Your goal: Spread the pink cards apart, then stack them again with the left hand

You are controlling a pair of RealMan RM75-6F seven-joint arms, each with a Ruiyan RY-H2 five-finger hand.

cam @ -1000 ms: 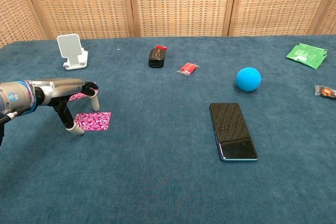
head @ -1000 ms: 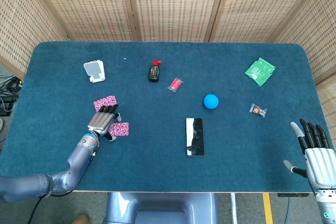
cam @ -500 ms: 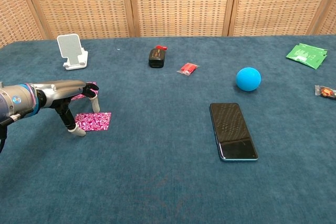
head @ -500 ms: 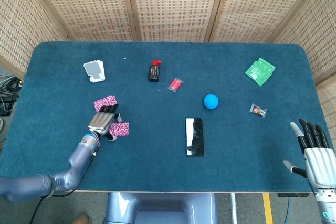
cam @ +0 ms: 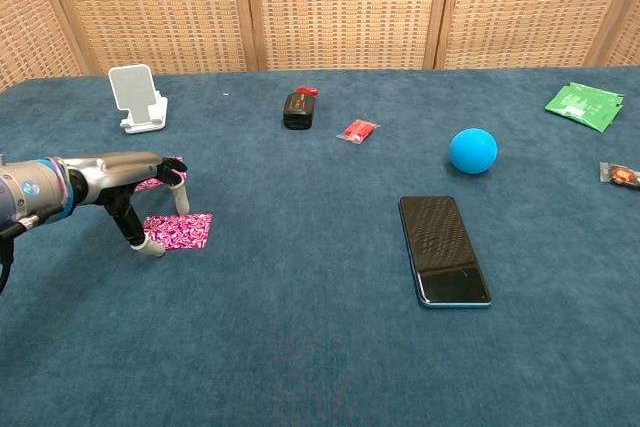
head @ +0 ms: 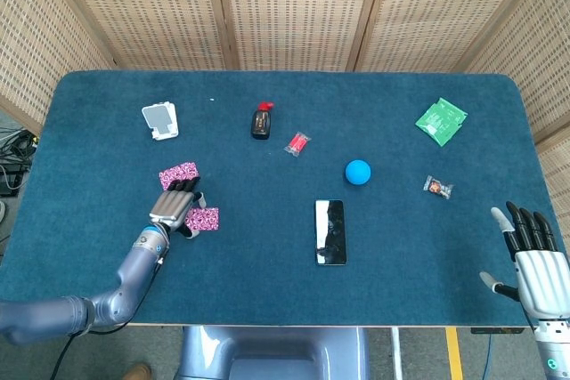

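Lying apart, two pink cards, left hand between them, fingers spread, holding nothing.

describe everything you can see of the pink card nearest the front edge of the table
The near pink card is a thin flat rectangle with a magenta and white swirl pattern, lying face up on the blue cloth table. The left robot hand arches over its left end, one fingertip down at that edge. The other pink card lies apart, farther back, partly hidden by the hand.
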